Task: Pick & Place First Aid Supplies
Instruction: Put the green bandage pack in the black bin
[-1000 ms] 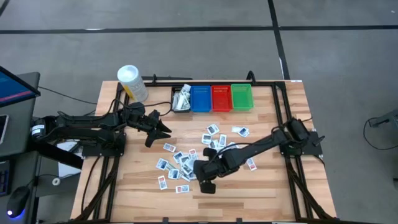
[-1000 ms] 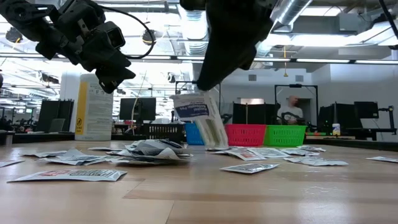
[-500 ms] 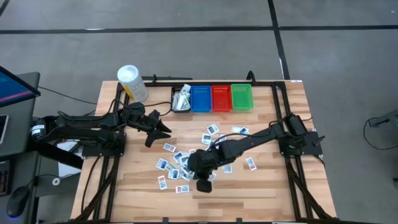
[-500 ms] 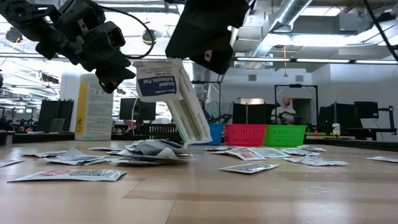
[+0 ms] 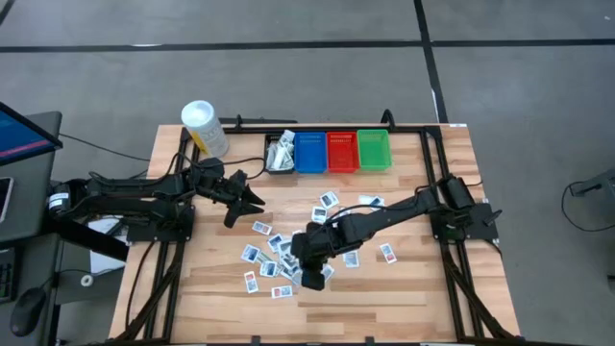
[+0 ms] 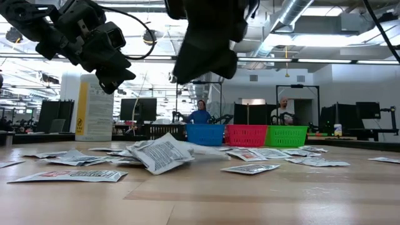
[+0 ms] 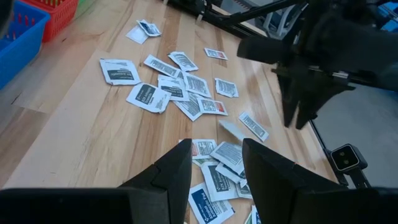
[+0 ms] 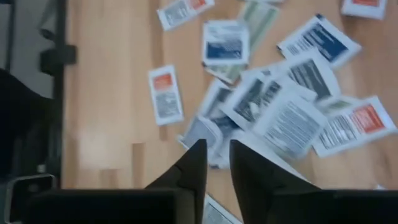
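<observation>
High view: right gripper (image 5: 309, 276) above packets (image 5: 272, 252)

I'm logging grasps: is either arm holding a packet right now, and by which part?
Nothing is held. The right gripper hangs empty above the packets; the left gripper waits empty, jaws open.

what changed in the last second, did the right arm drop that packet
Yes. The right gripper, which held a packet in the air a second ago, has let it go; the packet now lies on the pile on the table. The gripper hangs empty above it, fingers slightly apart. The left gripper and the bins have not moved.
</observation>
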